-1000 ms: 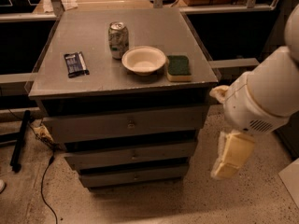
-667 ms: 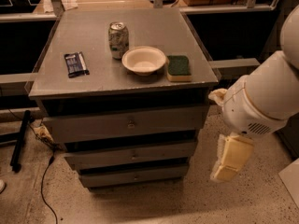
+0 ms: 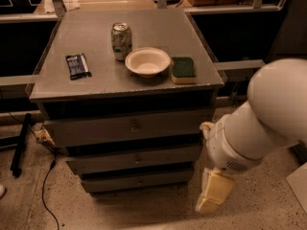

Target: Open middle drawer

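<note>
Hand [image 3: 208,204] right of middle drawer [image 3: 134,160]

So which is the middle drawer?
Find the grey cabinet with a bowl on top, left of the low-hanging gripper. Its middle drawer is the second front of three: lower than the top one, wider than the bottom.

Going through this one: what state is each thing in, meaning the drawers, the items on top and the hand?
Top drawer: shut.
Middle drawer: shut, untouched.
Bottom drawer: shut.
Can: upright.
Bowl: upright, empty.
Sponge: flat, green side up.
Packet: lying flat.
Hand: low, right of the drawers, touching nothing.
</note>
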`<action>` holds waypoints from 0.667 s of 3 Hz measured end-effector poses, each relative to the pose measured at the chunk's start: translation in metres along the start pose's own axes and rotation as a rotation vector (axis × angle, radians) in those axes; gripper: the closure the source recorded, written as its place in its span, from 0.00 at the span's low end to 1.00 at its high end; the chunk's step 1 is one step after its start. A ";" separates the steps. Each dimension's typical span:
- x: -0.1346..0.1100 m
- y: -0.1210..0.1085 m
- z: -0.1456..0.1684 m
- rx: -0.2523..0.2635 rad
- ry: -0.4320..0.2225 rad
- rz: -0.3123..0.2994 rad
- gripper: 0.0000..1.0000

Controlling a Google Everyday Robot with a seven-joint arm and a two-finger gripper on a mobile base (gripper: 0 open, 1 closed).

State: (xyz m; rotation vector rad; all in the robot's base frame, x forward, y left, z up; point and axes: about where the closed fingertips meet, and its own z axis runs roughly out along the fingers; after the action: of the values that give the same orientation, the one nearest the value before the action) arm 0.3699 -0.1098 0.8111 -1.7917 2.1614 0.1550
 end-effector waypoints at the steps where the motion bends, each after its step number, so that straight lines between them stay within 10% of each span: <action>1: 0.001 0.000 0.066 -0.023 -0.020 0.003 0.00; 2: 0.001 -0.001 0.067 -0.021 -0.022 0.003 0.00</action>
State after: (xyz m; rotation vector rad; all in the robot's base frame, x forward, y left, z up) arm 0.3823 -0.0917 0.7476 -1.7897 2.1553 0.1971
